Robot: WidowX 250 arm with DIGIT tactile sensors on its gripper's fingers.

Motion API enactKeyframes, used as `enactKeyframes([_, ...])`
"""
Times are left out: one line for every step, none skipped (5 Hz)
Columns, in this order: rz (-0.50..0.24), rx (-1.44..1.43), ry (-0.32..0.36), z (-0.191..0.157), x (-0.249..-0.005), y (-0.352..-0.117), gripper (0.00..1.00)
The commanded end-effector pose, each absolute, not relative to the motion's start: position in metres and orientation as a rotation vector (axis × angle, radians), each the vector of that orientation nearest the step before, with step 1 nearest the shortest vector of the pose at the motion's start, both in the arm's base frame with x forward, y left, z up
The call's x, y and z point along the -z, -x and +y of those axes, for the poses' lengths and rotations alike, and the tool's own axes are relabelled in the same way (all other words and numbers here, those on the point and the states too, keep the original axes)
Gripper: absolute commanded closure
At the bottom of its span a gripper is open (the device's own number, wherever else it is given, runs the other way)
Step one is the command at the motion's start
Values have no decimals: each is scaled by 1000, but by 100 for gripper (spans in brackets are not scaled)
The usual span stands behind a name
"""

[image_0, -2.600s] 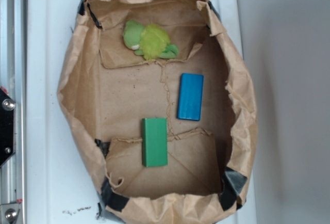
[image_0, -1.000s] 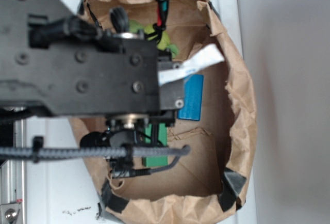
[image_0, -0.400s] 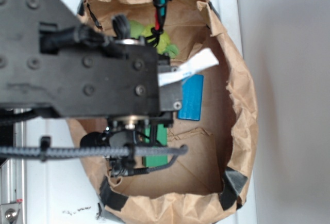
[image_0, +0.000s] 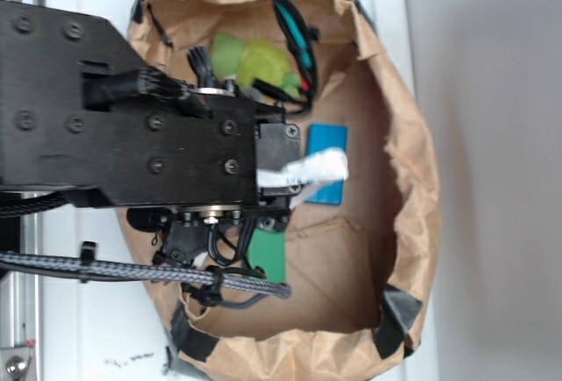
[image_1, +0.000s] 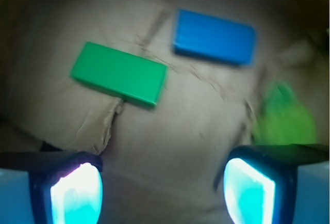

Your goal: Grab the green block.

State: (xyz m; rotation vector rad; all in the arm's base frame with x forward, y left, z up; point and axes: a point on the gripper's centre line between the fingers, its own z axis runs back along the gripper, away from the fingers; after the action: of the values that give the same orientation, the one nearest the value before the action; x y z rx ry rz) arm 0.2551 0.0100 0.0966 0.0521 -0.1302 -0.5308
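Green and flat, the smooth rectangular block (image_1: 119, 74) lies on the floor of the crumpled brown paper bag (image_0: 406, 166), just beside the blue rectangular block (image_1: 214, 36). Above the bag floor, the end effector (image_1: 162, 188) hangs with fingers apart, touching neither. The blurry lime-green plush toy (image_1: 284, 116) lies near the blue block.

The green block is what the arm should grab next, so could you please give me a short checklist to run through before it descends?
1. Green block in sight, lying flat on the paper bag: ok.
2. Gripper open: ok.
3. Fingers empty: ok.
4. Gripper centred over the block: not ok, block sits up and left in the wrist view.
5. Blue block and plush toy apart from the target: ok.
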Motion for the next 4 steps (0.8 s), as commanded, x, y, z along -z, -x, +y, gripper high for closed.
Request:
enactKeyframes([-188,871,14,18,-118,-274,0])
enactKeyframes([-217,930,34,27,-118,-289,0])
enactKeyframes([-205,1050,0,34,-104,-297,0])
enactKeyframes([-200,1186,-51,21,-89,-284,0])
